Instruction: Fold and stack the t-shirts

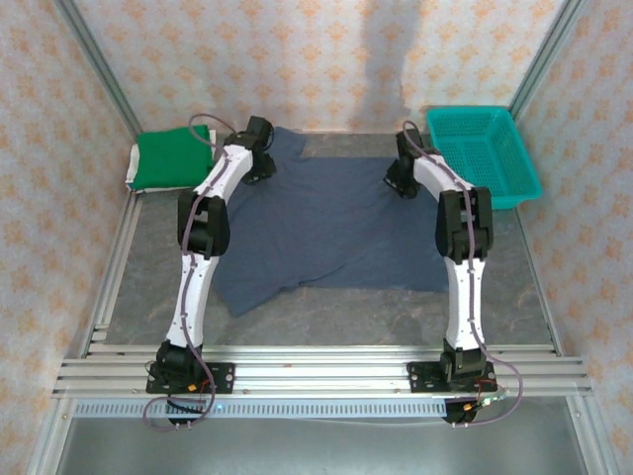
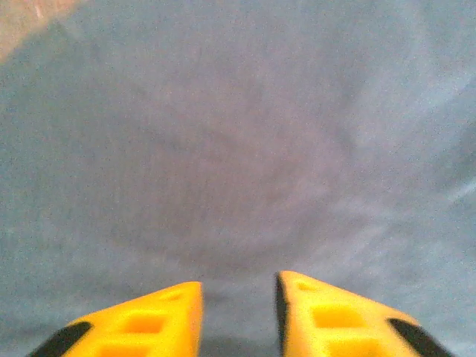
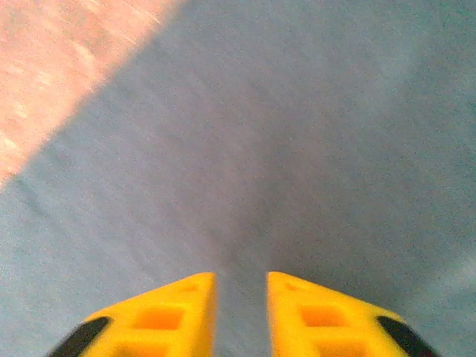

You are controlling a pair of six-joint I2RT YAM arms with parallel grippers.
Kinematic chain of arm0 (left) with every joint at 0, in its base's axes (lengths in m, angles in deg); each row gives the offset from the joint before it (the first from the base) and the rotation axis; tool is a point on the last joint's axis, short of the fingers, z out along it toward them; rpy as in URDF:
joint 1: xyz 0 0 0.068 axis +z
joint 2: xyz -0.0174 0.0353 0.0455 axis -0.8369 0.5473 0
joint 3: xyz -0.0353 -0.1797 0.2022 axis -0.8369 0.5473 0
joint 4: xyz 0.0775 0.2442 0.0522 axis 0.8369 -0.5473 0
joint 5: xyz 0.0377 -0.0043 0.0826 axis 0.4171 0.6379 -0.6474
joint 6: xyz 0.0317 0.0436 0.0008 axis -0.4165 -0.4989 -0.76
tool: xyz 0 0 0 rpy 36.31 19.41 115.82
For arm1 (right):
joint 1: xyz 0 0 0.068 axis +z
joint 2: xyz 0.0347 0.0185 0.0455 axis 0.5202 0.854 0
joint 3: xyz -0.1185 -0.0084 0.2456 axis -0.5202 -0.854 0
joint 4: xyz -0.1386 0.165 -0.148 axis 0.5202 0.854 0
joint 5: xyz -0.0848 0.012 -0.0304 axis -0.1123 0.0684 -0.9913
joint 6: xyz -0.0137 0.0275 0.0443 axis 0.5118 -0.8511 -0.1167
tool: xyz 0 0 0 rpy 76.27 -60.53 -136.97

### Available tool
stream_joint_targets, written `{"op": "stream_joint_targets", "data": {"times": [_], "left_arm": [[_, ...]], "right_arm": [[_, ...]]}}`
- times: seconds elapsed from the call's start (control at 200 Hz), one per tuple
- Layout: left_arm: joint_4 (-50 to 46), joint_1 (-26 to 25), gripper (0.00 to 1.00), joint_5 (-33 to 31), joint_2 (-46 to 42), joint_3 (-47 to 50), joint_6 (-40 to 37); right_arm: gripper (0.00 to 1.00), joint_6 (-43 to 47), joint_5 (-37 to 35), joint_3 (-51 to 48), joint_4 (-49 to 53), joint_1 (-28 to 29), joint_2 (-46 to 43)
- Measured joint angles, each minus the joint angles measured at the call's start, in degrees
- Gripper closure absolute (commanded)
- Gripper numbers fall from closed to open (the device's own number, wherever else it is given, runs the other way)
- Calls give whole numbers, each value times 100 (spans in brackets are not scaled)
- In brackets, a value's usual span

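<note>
The left gripper (image 2: 238, 297) has its yellow fingers a little apart, tips pointing down at the slate-blue t-shirt (image 1: 336, 228). Cloth shows in the gap, but no fold is visibly nipped. The right gripper (image 3: 242, 294) is parted the same way, its gap somewhat narrower, with a darker streak of cloth running out ahead of the tips. Both wrist pictures are blurred, so I cannot tell whether the tips touch the fabric.

From above, the two grippers sit at the far corners of the tee, one at each side. I judge that they have just let go of the spread tee and are opening and moving off.

The shirt spreads out flat from both grippers back toward the arm bases. It is a bit rumpled, and its near edge is uneven on the left arm's side. A paler surface shows just past the cloth's edge ahead and to the left of each gripper, closest at the right one.

Just outboard of the left gripper lies the folded green t-shirt (image 1: 170, 156), resting on the white t-shirt (image 1: 132, 168); this looks like the stack. A teal basket (image 1: 475, 112) sits outboard of the right gripper, near its elbow. The worktop (image 1: 326, 312) between the tee and the bases offers room for folding.
</note>
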Motion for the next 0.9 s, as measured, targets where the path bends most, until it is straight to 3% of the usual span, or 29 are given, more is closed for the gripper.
{"op": "stream_joint_targets", "data": {"times": [0.095, 0.17, 0.295, 0.395, 0.46, 0.56, 0.666, 0.776, 0.896], "left_arm": [[-197, 90, 34, 249, -114, -352, 63], [-240, 98, 26, 389, -798, 262, 46], [-170, -87, 21, 581, -3147, 2706, 50], [-26, -326, 20, 671, -5117, 4271, 87], [22, -446, 19, 748, -6371, 5278, 188], [-92, -658, 19, 732, -7794, 6651, 444], [-146, -1102, 25, 730, -8644, 8096, 887], [-98, -1604, 38, 723, -8867, 9436, 1394], [160, -2079, 44, 647, -8811, 10325, 1705]], "right_arm": [[40, 92, 142, 448, 140, 13, 61], [30, 323, 319, 352, 208, 24, -223], [17, 866, 743, -962, 297, 52, -1593], [7, 1257, 1027, -2402, 306, 83, -3346], [5, 1436, 1163, -3174, 315, 98, -4478], [4, 1565, 1362, -4190, 343, 96, -6065], [4, 1550, 1576, -5082, 407, 96, -6957], [4, 1458, 1751, -5880, 457, 96, -7211], [4, 1386, 1840, -6373, 520, 96, -7047]]}}
